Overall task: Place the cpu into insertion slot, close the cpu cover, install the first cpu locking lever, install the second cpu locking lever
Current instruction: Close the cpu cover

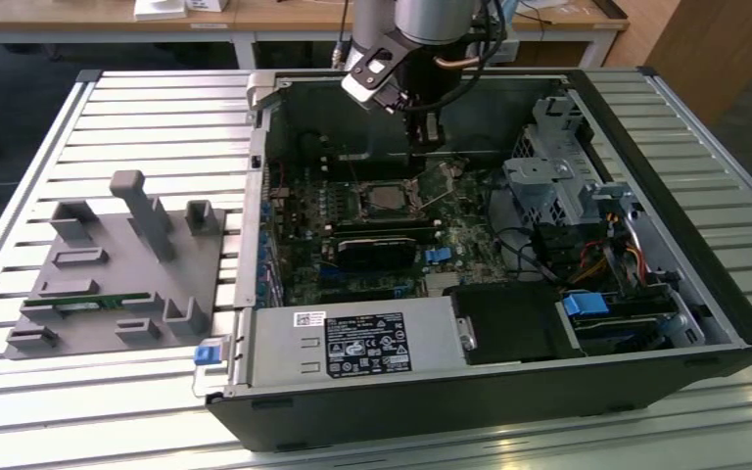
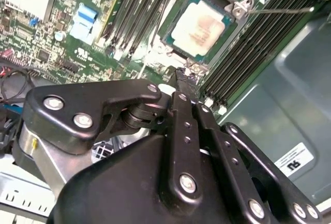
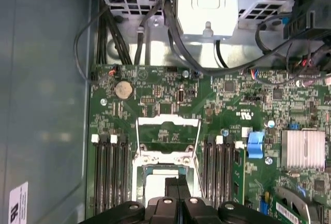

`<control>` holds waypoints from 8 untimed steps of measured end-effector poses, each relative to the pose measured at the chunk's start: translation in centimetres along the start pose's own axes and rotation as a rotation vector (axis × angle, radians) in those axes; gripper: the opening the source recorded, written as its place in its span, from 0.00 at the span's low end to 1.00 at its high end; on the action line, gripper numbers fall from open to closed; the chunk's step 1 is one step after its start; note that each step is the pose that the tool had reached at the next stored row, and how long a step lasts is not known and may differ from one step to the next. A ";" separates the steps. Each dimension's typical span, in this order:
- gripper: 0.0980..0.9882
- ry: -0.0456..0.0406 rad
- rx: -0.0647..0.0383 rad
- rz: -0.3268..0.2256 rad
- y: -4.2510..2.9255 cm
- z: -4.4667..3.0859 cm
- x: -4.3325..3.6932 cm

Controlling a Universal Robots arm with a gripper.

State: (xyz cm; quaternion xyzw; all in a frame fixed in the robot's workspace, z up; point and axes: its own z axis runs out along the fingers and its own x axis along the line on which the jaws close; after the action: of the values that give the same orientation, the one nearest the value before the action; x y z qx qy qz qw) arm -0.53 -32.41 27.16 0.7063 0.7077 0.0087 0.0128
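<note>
hand (image 2: 182, 75) upright near the cpu (image 2: 200, 27)

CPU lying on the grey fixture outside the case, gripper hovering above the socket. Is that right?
No. The cpu is not on the grey fixture; it sits in the insertion slot, as the second wrist view shows. The gripper does hover above that slot.

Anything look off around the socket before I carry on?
Nothing looks damaged or spilled. The cpu sits square in the insertion slot. The cpu cover is flipped open, away from the slot, and one locking lever juts out unlatched across the memory slots. So the socket is not yet closed.
</note>
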 end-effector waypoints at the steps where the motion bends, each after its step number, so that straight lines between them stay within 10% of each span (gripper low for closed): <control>1: 0.01 0.0000 0.000 0.000 0.17 0.01 0.00; 8: 0.01 -0.0002 0.001 0.000 1.43 0.04 0.00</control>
State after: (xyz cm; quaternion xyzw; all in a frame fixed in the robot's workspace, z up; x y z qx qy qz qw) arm 0.90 -32.41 27.16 0.7064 0.7077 0.0082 0.0124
